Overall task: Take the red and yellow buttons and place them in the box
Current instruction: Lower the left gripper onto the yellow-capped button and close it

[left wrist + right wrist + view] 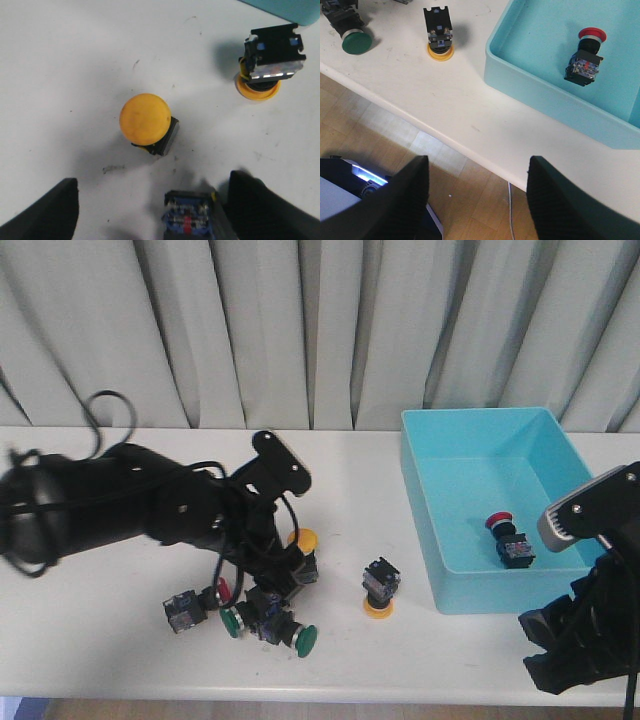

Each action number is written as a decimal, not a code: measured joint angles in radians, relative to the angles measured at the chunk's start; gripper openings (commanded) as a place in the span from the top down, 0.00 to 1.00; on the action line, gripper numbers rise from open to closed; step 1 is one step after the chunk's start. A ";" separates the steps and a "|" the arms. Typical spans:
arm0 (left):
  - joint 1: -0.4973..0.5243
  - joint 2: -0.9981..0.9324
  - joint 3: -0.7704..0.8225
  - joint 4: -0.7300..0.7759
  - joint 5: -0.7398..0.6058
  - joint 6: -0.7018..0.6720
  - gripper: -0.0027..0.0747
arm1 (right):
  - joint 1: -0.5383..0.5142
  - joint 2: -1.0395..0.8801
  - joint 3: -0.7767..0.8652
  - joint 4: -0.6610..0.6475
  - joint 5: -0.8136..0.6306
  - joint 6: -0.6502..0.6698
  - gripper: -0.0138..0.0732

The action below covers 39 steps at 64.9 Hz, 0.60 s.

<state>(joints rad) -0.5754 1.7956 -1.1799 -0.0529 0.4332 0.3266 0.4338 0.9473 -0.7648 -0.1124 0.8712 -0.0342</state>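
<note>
A yellow button [302, 538] stands cap-up on the white table; in the left wrist view [145, 120] it lies just beyond my open left gripper [155, 215]. Another black switch body [190, 217] lies between the fingers, near one finger [265, 210]; its cap is hidden. A second yellow button [380, 592] rests cap-down nearer the turquoise box [430, 540]. A red button [498, 523] lies in the box. Another red button [222, 590] sits under the left arm. My right gripper [477, 200] is open and empty, past the table's front edge.
Two green-capped switches [305, 640] [230, 621] lie in the cluster under my left gripper [270, 570]. The table's front edge [445, 135] runs between the box and my right fingers [395, 200]. Curtains hang behind the table.
</note>
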 measured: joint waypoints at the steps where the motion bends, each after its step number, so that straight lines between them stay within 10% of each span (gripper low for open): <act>1: 0.000 0.013 -0.010 0.000 0.004 0.000 0.20 | 0.000 0.000 0.000 0.000 0.000 0.000 0.36; 39: 0.001 0.352 -0.387 0.003 0.256 0.284 0.24 | 0.000 0.000 0.000 0.000 -0.006 0.000 0.36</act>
<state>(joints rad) -0.5746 2.1473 -1.5669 -0.0498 0.6895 0.6109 0.4338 0.9473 -0.7648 -0.1124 0.8652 -0.0342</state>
